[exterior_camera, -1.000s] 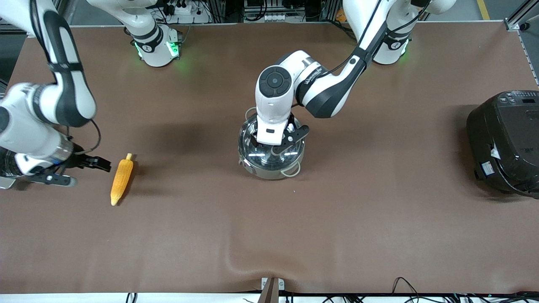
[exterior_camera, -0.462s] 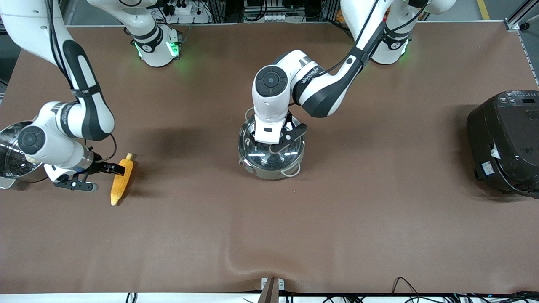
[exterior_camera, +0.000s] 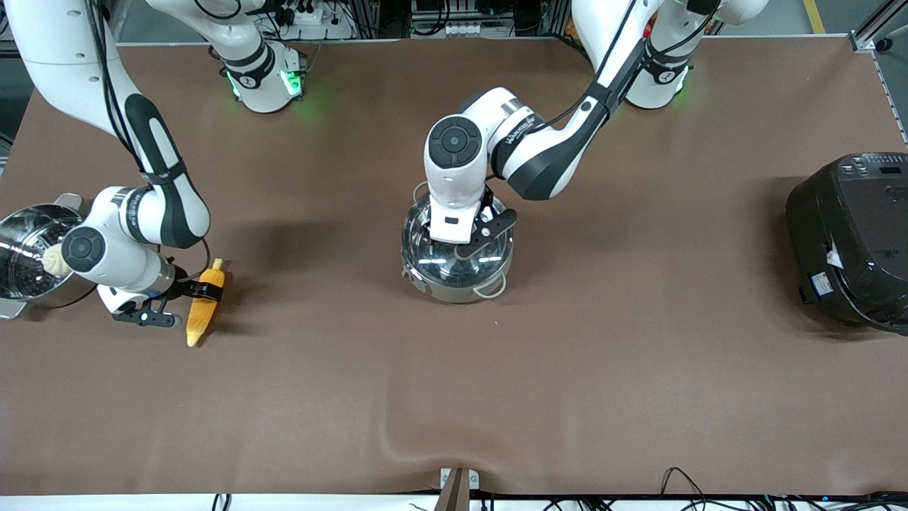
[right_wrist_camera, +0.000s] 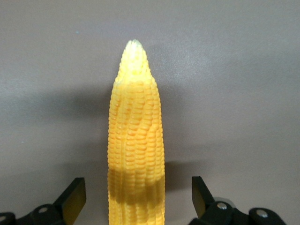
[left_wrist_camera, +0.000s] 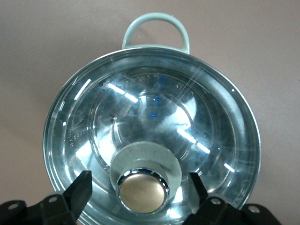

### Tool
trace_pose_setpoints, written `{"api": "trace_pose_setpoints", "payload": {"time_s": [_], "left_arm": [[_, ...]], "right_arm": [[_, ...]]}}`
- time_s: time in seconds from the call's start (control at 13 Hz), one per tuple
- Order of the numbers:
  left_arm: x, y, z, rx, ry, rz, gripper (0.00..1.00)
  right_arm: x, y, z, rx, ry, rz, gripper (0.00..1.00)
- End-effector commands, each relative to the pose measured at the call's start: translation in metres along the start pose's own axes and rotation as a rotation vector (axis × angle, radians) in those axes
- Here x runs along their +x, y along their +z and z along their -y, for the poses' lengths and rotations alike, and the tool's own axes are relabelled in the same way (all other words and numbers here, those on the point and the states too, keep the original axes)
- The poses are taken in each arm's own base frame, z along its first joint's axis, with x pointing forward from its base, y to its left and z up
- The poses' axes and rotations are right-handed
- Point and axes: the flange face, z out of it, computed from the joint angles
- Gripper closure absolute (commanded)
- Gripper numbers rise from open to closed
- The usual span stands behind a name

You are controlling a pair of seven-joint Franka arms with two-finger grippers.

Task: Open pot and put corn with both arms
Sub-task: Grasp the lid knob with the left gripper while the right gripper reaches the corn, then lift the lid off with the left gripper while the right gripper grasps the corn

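**Both grippers set astride their targets**

No label reads clearly: the black rice cooker (exterior_camera: pixel 851 238) at the left arm's end of the tabletop (exterior_camera: pixel 603 369) carries a white sticker and small panel print, too small to read. The tabletop is plain brown, slightly rippled at its near edge, with cables and power strips along the room's edge. A steel steamer pot (exterior_camera: pixel 28 255) holding a white bun (exterior_camera: pixel 51 261) sits at the right arm's end.

The left gripper (left_wrist_camera: pixel 140 187) hangs over the pot (exterior_camera: pixel 457 259) mid-table, lid on, fingers (left_wrist_camera: pixel 80 187) wide either side of the tan knob (left_wrist_camera: pixel 142 191). The right gripper (right_wrist_camera: pixel 136 194) straddles the corn (exterior_camera: pixel 203 306) lying flat near the steamer, fingers (right_wrist_camera: pixel 75 193) wide, not touching.
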Motion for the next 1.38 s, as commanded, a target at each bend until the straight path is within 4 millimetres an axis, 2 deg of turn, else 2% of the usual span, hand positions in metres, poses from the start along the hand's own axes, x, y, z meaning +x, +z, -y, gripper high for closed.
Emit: {"api": "trace_pose_setpoints", "payload": {"time_s": [0.0,0.15,0.31,0.38,0.46,0.54,0.62,0.69,0.77,0.85,0.92,1.08,1.15,1.23,1.31], "left_arm": [[-0.001,0.004,0.001,0.020,-0.016,-0.023,0.14],[-0.002,0.007,0.001,0.023,-0.014,-0.022,0.20],[-0.002,0.011,0.000,0.028,-0.015,-0.021,0.21],[-0.002,0.012,0.000,0.031,-0.015,-0.019,0.25],[-0.002,0.012,0.000,0.031,-0.014,-0.019,0.34],[-0.003,0.011,0.000,0.028,-0.012,-0.019,0.51],[-0.003,0.011,0.000,0.029,-0.009,-0.019,0.74],[-0.003,0.011,0.000,0.029,-0.011,-0.019,0.94],[-0.003,0.011,0.000,0.029,-0.011,-0.019,1.00],[-0.003,0.004,0.002,0.026,-0.007,-0.020,1.00],[-0.003,-0.004,0.005,0.039,0.003,-0.020,1.00],[0.000,-0.038,0.016,0.036,0.016,-0.021,1.00],[0.001,-0.061,0.027,0.052,0.032,-0.023,1.00],[0.010,-0.087,0.040,0.059,0.041,-0.023,1.00],[0.028,-0.115,0.057,0.063,0.061,-0.011,1.00]], "right_arm": [[-0.002,0.008,0.002,0.006,-0.009,0.002,0.00],[-0.001,0.010,0.003,0.006,-0.007,-0.004,0.00],[-0.003,0.016,0.003,0.005,-0.010,0.007,0.03],[-0.002,0.016,0.003,0.006,-0.009,0.005,0.05],[-0.002,0.017,0.004,0.005,-0.010,0.005,0.08],[-0.002,0.017,0.004,0.006,-0.009,0.005,0.13],[-0.002,0.017,0.004,0.005,-0.010,0.005,0.20],[-0.002,0.016,0.004,0.006,-0.010,0.004,0.32],[-0.001,0.015,0.004,0.006,-0.012,0.002,0.45],[-0.001,0.014,0.005,0.007,-0.012,0.001,0.59],[0.001,0.013,0.005,0.007,-0.012,-0.002,0.74],[0.001,0.008,0.011,0.014,-0.017,-0.009,0.91],[0.004,0.002,0.012,0.016,-0.014,-0.020,0.91],[0.011,-0.007,0.013,0.023,-0.006,-0.035,0.85],[0.017,-0.017,0.018,0.031,-0.010,-0.048,0.81]]}}
